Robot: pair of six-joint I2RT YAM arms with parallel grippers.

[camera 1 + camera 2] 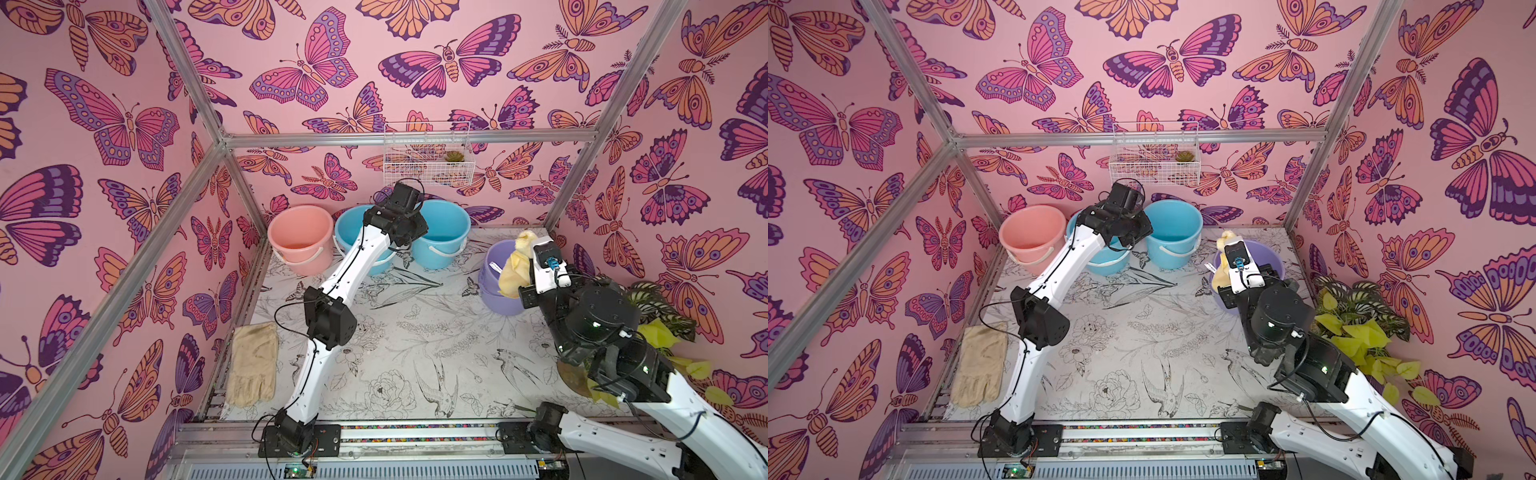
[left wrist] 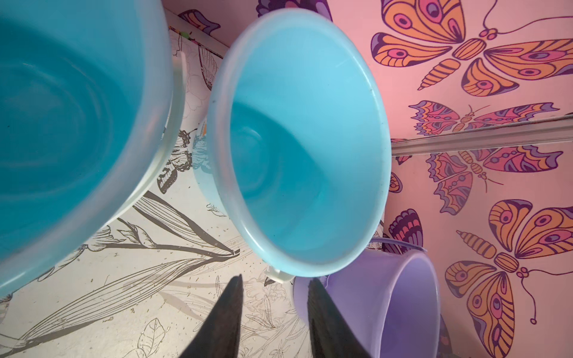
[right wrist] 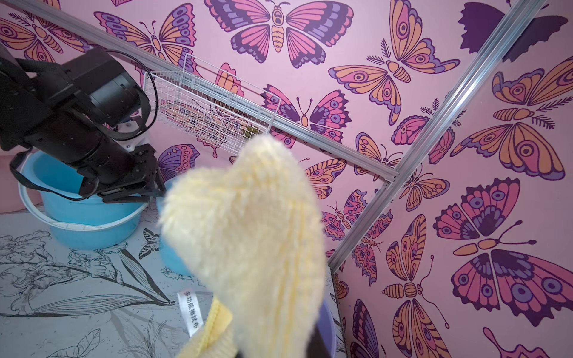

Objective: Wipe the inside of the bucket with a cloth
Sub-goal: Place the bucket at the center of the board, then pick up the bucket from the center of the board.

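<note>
Four buckets were recorded on the table [image 1: 415, 332]: a pink bucket [image 1: 300, 232], a half-hidden blue bucket [image 1: 349, 232], a second blue bucket [image 1: 442, 232] and, right of centre in both top views, the purple bucket [image 1: 490, 291]. The cloth [image 1: 513, 270] was found bunched in the right gripper [image 1: 525, 272], which was clenched on it (fingers buried in the pile), and raised over the purple bucket's mouth, its label [image 3: 190, 313] hanging near the rim. The left gripper [image 2: 276, 310] was seen parted and empty beside the second blue bucket. Wiping was judged not yet begun. It was advised that the wad be lowered until pressed against the inner wall, then swept round wall and floor under steady pressure; the bucket (light, unrestrained) was considered liable to slide unless steadied.
</note>
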